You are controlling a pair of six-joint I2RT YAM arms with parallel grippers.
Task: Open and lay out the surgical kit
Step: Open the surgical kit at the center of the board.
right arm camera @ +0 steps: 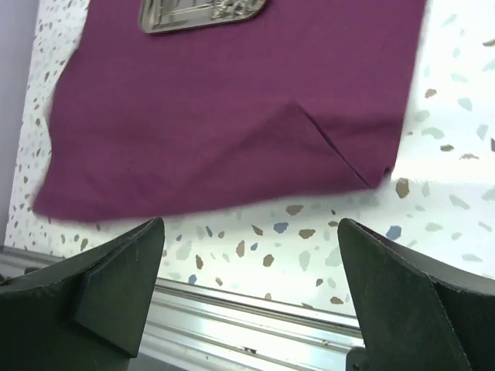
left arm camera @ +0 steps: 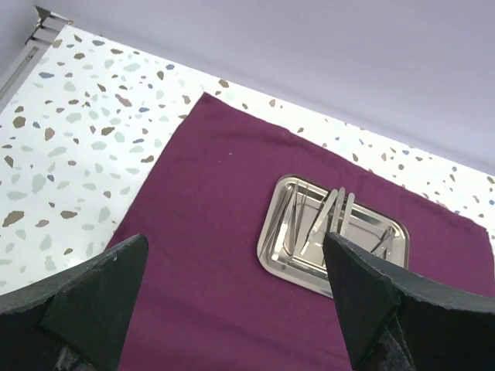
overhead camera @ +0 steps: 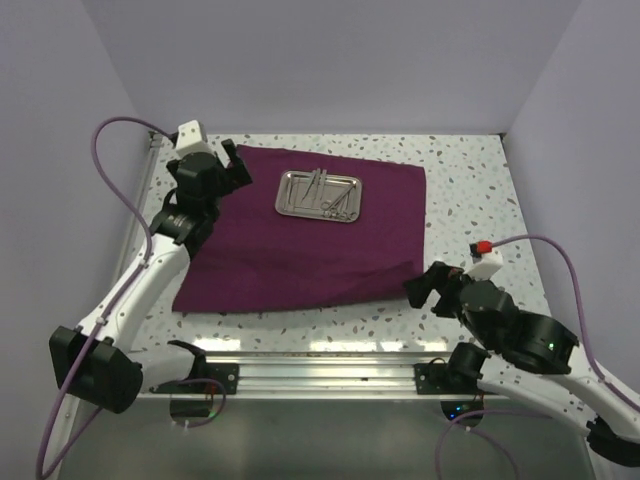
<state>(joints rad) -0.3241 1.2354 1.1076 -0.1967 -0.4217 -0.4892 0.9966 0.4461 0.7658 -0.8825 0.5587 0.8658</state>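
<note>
R gripper (right arm camera: pixel 255 290): jaws spread wide, nothing between them. It hovers well above bare table (right arm camera: pixel 278 232), tips just beside the cloth's lower-right corner.
L gripper (left arm camera: pixel 236 309): also fully spread and empty, above the cloth's upper-left corner. It's well clear of the fabric.

Kit: maroon cloth (overhead camera: pixel 300 250) is spread out mid-table, front edge still raised and settling. Steel tray (overhead camera: pixel 283 195) sits on its upper-centre part, thin silver instruments (overhead camera: pixel 325 195) inside the tray.

View diffs:
- R wrist: cloth corner is folded over into a triangular flap (right arm camera: pixel 325 147), barely visible from top cam. Alu rail (right arm camera: pixel 255 325) runs along frame bottom. Tray is cut off by the top edge.
- L wrist: best look into the tray. Tweezers (left arm camera: pixel 332 216) lie crosswise, more pieces at the right end, too small to ID.
- Top cam: only view with both arms whole.

Pose: L arm runs from lower left up to upper left of frame, wrist angled toward the tray. R arm is folded low at lower right, gripper pointing up-left at the cloth corner.
</note>
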